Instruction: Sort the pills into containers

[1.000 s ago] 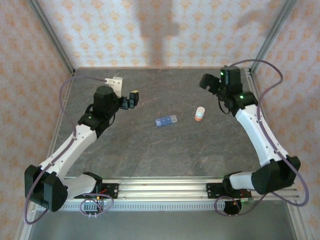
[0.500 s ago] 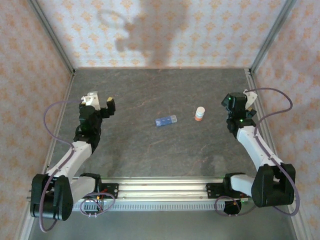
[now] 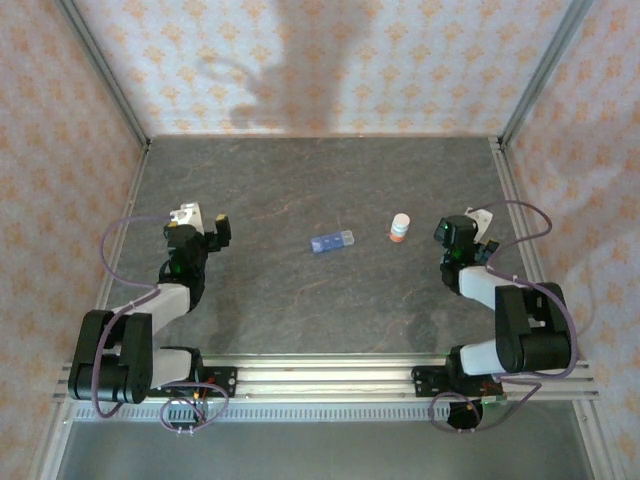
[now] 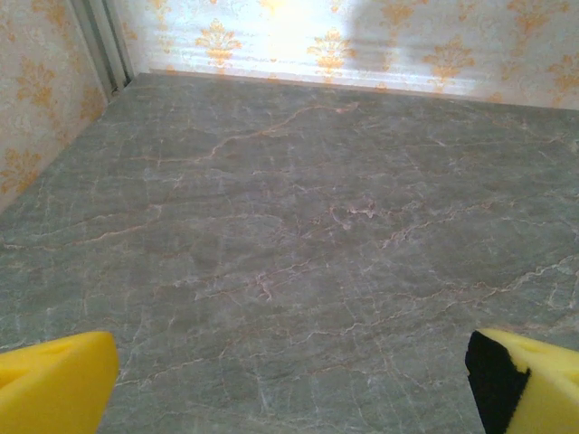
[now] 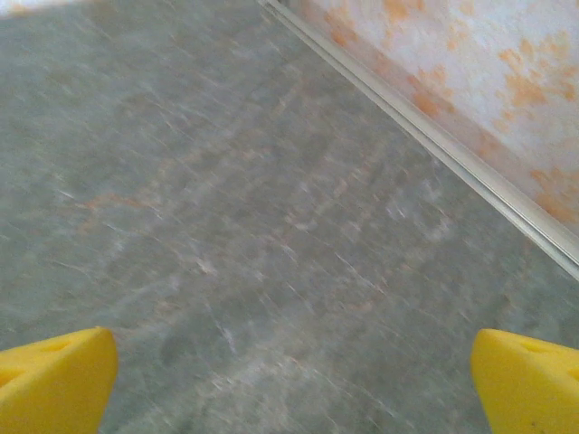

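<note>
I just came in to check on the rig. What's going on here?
Nothing is being handled at this moment. Both arms are folded close to their bases, with the left gripper and the right gripper open and empty over bare table. The blue pill organizer lies mid-table, and the white bottle with an orange band stands just to its right. Neither is touched. Whether the organizer holds any pills is too small to tell.
</note>
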